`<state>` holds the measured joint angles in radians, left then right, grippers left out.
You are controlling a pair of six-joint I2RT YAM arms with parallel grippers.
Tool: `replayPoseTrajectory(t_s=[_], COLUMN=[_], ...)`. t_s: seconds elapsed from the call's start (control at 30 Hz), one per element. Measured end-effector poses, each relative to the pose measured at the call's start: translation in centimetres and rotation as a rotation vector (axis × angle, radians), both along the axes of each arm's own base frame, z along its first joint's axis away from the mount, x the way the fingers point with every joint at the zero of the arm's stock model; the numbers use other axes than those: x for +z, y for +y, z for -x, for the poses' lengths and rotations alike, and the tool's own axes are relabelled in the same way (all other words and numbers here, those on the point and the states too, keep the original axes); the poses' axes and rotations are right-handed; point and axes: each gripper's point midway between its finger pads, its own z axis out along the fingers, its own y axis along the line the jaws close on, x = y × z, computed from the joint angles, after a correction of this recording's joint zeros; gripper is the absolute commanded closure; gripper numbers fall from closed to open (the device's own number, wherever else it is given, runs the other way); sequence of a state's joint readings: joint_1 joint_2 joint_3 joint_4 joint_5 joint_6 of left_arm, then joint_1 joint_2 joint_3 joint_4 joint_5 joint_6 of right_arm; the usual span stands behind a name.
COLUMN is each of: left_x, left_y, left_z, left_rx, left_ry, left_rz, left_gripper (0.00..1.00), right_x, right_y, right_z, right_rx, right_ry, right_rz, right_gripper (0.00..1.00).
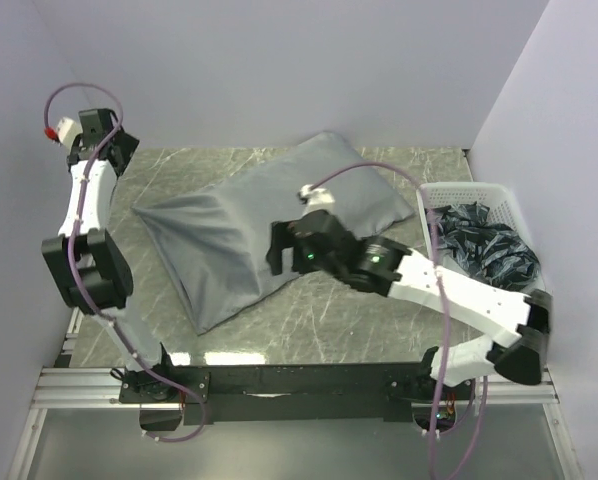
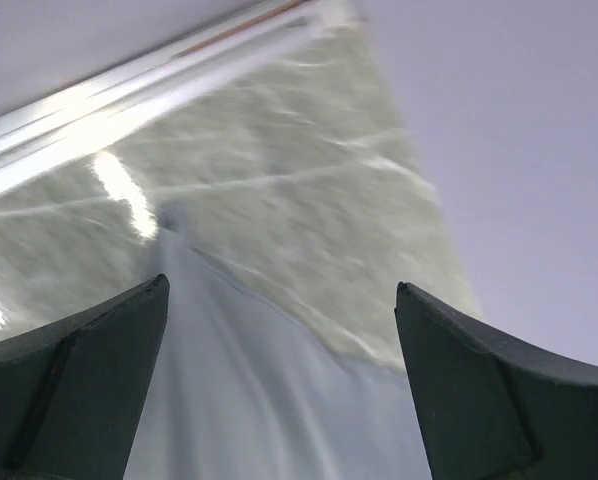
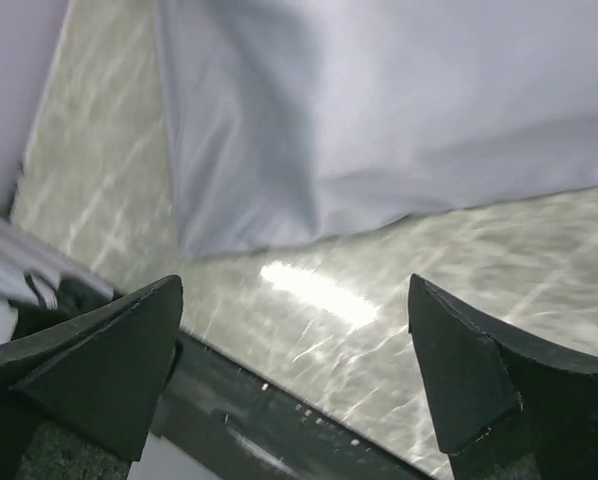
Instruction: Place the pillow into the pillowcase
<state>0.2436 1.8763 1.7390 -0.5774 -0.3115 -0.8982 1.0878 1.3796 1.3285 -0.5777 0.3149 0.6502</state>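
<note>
1. The desk [image 1: 359,320] is carrying everything. Walls are closing in three sides, leaving open room along the near edge.
2. The grey pillowcase [image 1: 249,230] is lying diagonally mid-desk, bulging. The pillow is not showing and is probably inside. It looks soft, light and floppy, best gripped at a corner.
3. A white basket [image 1: 434,195] is sitting just beside its right end.
4. The right claw [image 3: 294,285] is hovering wide open and empty over the near hem. The left claw [image 2: 281,288], also wide open and empty, is facing the left corner.

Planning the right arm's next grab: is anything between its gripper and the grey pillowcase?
Nothing visible. The right gripper hangs open over the near edge of the pillowcase, with only the table showing between its fingers.
</note>
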Motion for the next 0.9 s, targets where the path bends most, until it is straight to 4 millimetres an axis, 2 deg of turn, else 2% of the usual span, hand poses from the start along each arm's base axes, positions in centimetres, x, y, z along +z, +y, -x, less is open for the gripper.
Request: replayPoseTrajectory(t_s=[0.07, 0.13, 0.23, 0.3, 0.4, 0.43, 0.47, 0.53, 0.67, 0.73, 0.8, 0.9], left_x=[3.5, 6.9, 9.3, 9.3, 7.5, 5.1, 4.8, 3.3, -1.3, -2.8, -4.2, -4.8], left_y=[-2.5, -6.6, -13.3, -18.5, -24.9, -28.9, -29.3, -31.5, -35.3, -35.4, -34.7, -33.8], left_z=[0.6, 2.1, 5.1, 7.8, 11.6, 14.6, 15.0, 16.7, 22.4, 23.7, 24.7, 25.6], left_rx=[-0.045, -0.124, -0.27, -0.396, -0.58, -0.707, -0.72, -0.784, -0.965, -0.991, -0.991, -0.982], left_ry=[-0.065, -0.136, -0.193, -0.207, -0.183, -0.135, -0.127, -0.124, -0.046, -0.026, -0.008, -0.016], left_rz=[-0.019, -0.035, -0.045, -0.039, -0.033, -0.033, -0.032, -0.043, -0.055, -0.057, -0.058, -0.047], left_gripper=[0.01, 0.01, 0.01, 0.01, 0.01, 0.01, 0.01, 0.01, 0.01, 0.01, 0.01, 0.01], right_x=[0.8, 0.8, 0.4, -0.1, -0.7, -1.3, -1.3, -1.7, -4.3, -5.6, -6.5, -7.6], right_y=[-1.9, -4.0, -6.4, -7.8, -9.5, -10.6, -10.7, -11.0, -11.9, -12.6, -13.3, -14.2], right_z=[-0.9, -2.0, -2.8, -3.0, -2.8, -2.5, -2.5, -2.6, -2.2, -1.9, -1.8, -1.6], right_rx=[-0.044, -0.096, -0.15, -0.176, -0.2, -0.218, -0.22, -0.229, -0.247, -0.261, -0.281, -0.307], right_ry=[-0.016, -0.025, -0.03, -0.031, -0.039, -0.042, -0.041, -0.047, -0.023, -0.012, -0.005, 0.001], right_rz=[-0.027, -0.041, -0.051, -0.06, -0.084, -0.096, -0.097, -0.11, -0.078, -0.059, -0.047, -0.04], right_gripper=[0.0, 0.0, 0.0, 0.0, 0.0, 0.0, 0.0, 0.0, 0.0, 0.0, 0.0, 0.0])
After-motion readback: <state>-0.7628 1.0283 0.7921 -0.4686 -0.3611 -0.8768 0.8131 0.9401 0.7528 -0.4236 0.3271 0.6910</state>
